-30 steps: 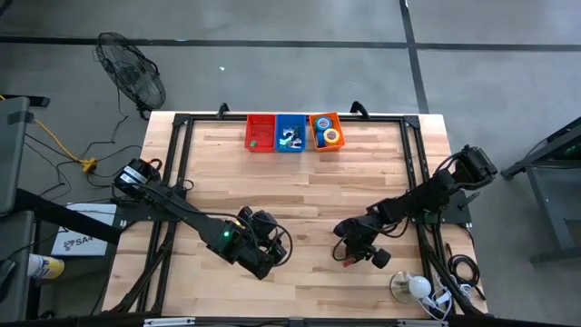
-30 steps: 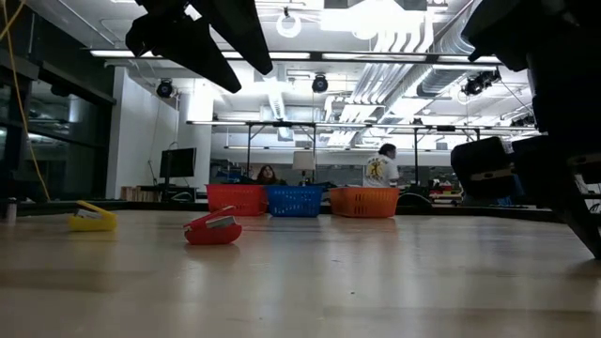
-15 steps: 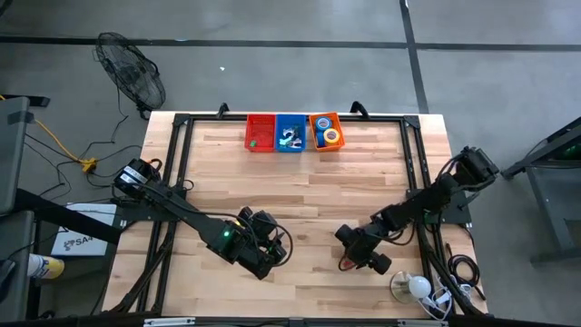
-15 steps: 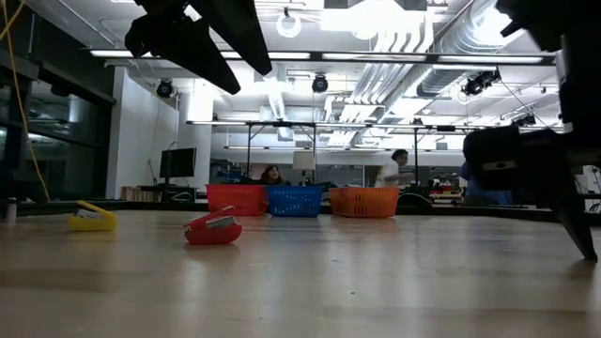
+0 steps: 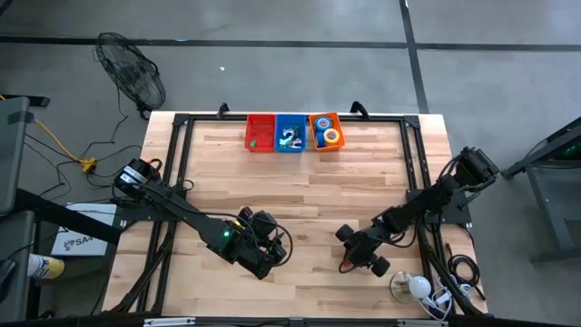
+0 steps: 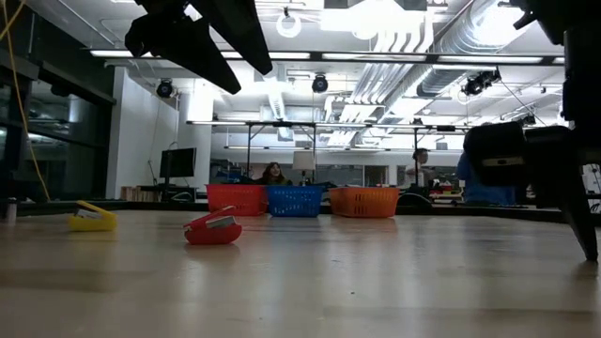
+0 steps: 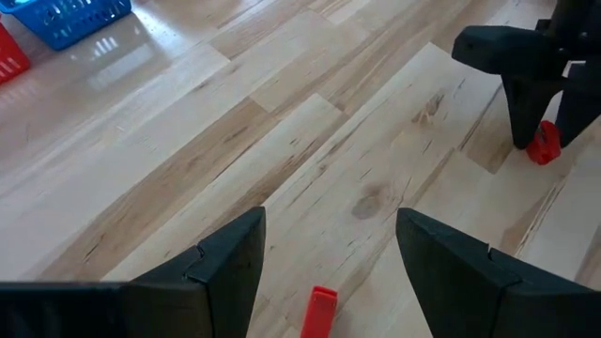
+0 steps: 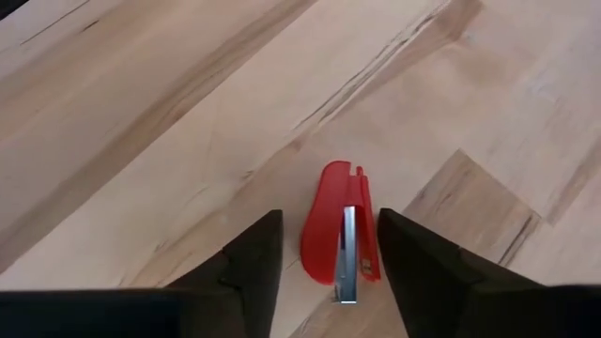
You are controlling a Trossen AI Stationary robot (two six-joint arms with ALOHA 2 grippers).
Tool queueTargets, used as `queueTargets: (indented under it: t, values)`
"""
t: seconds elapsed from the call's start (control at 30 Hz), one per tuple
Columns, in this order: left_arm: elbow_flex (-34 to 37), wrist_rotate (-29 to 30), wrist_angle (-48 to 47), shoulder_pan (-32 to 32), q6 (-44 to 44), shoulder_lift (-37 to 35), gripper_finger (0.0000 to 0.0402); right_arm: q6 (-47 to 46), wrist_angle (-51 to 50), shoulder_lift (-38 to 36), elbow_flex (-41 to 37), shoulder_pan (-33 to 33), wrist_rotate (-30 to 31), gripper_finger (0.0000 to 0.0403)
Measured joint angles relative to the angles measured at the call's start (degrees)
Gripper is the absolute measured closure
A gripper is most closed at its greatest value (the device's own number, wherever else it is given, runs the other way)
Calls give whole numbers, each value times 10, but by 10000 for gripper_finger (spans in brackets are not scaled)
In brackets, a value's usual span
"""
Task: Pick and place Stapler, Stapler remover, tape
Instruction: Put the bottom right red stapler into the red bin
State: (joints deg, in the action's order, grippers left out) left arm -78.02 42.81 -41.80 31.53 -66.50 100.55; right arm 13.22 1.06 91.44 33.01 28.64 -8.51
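A red stapler [image 8: 340,235] lies on its side on the wood table near the near right; in the high view the red stapler [image 5: 345,265] shows just off my right gripper [image 5: 352,257]. My right gripper [image 8: 329,218] points steeply down, open, one finger on each side of this stapler. Near the table's middle front my left gripper [image 7: 329,225] hangs open above a second red stapler [image 7: 321,314]. A yellow stapler [image 6: 94,217] rests on the table at the left. Tape rolls [image 5: 330,135] lie in the orange basket [image 5: 320,120]. No stapler remover can be made out. My right gripper straddles the red stapler from above, slanting down. A gap shows beside one finger [image 8: 254,268]. Whether the other finger [image 8: 413,268] meets the stapler's side [image 8: 372,253] I cannot tell. The stapler lies flat on the table.
A red basket [image 5: 260,133], a blue basket [image 5: 290,133] and the orange one stand in a row at the far edge. A dark frame rail [image 5: 182,154] borders the table. Bare wood lies between the arms. A lamp [image 5: 413,287] and cables sit at the near right corner.
My right arm has swung a little toward the table's near edge and its gripper has turned over the red stapler, which has stayed where it lay. My left arm has kept still.
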Motion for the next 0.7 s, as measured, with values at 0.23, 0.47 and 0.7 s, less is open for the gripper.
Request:
queueTargets:
  t: [0.23, 0.47, 0.7]
  values:
    - [0, -1, 0, 0, 0, 0, 168, -42, -11, 0, 1, 0, 18, 276]
    - [0, -5, 2, 0, 0, 0, 168, -76, -16, 0, 1, 0, 21, 289]
    - [0, -7, 2, 0, 0, 0, 168, -111, -18, 0, 1, 1, 20, 258]
